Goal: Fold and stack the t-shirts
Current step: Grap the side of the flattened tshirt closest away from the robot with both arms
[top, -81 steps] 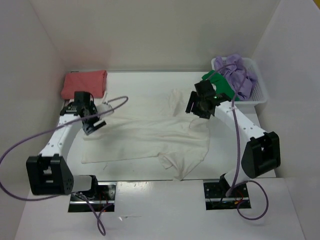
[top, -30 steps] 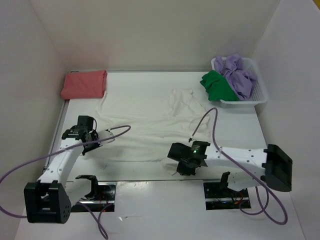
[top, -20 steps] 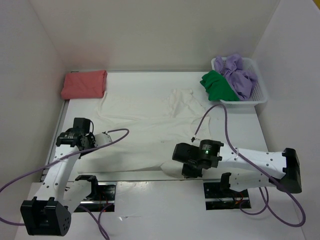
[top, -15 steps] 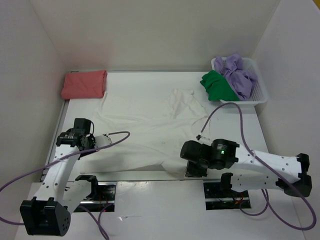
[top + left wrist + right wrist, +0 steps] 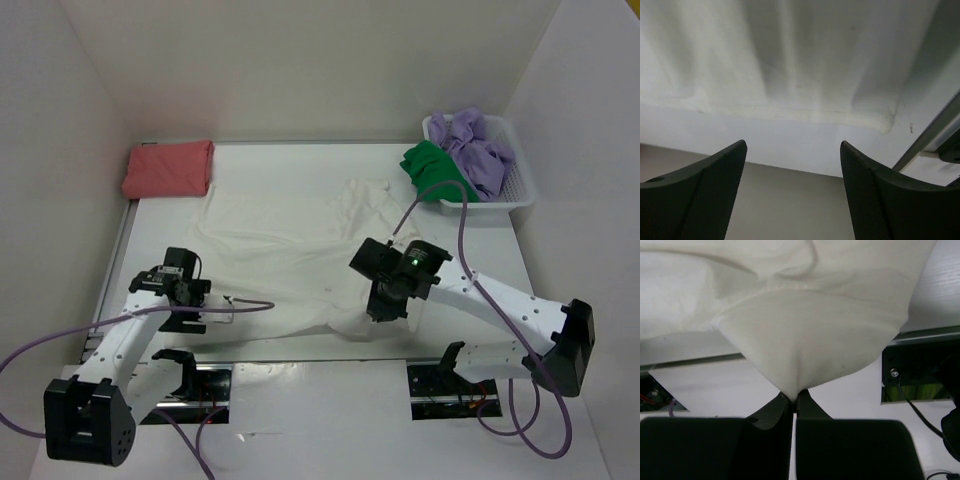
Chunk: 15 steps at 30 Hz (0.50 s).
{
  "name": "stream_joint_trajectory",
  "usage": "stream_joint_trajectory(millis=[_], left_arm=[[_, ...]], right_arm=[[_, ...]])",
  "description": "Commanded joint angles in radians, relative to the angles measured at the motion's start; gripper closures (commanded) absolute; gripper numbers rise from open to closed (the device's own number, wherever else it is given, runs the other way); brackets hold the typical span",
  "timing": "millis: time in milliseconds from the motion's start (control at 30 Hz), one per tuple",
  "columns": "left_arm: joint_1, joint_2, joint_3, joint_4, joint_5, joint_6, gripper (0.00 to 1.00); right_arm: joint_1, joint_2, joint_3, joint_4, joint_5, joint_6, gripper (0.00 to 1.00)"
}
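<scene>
The cream-white shirt (image 5: 285, 255) lies spread and wrinkled across the middle of the table (image 5: 280, 165), with its near hem close to the table's front edge at 6 o'clock. The right gripper (image 5: 380, 308) sits at about 5 o'clock of this shirt, and its 2 fingers are pressed together on a fold of the near hem. In the right wrist view the gripper (image 5: 792, 399) pinches the cream-white shirt (image 5: 815, 340), and the cloth fans out from the pinch in a taut wedge. The left gripper (image 5: 188, 300) is at about 8 o'clock of the shirt, near the table's left front corner. In the left wrist view its fingers (image 5: 792, 147) stand well apart with nothing between them. The shirt's hem (image 5: 790, 60) lies just ahead of the fingertips and does not touch them. The salmon-red shirt (image 5: 168, 168) rests folded at 10 o'clock on the table, well apart from both grippers. At 2 o'clock stands the white mesh basket (image 5: 518, 188). The green shirt (image 5: 432, 172) hangs over the basket's left rim, and the lavender shirt (image 5: 475, 145) is bunched inside it.
</scene>
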Motion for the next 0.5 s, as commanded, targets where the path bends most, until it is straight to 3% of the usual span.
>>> stream_joint_trajectory(millis=[0,167,333,400,467], left_arm=[[-0.006,-0.014,-0.036,0.027,0.048,0.232,0.18],[-0.093,0.021,-0.093,0.036,0.112,0.295,0.06],[-0.124,0.104,-0.135,0.172,0.112,0.211,0.06],[-0.154,0.151,-0.113,0.172,0.134,0.153,0.12],[-0.165,0.195,-0.103,0.183,0.134,0.081,0.39]], right_arm=[[-0.07,-0.027,0.018,0.045,0.035,-0.097,1.0],[-0.144,-0.07,-0.057,0.105,-0.012,-0.128,1.0],[-0.197,-0.092,-0.078,0.106,-0.023,-0.155,1.0],[-0.234,-0.092,-0.078,0.106,-0.023,-0.183,1.0],[-0.257,-0.092,-0.078,0.115,-0.023,-0.195,1.0]])
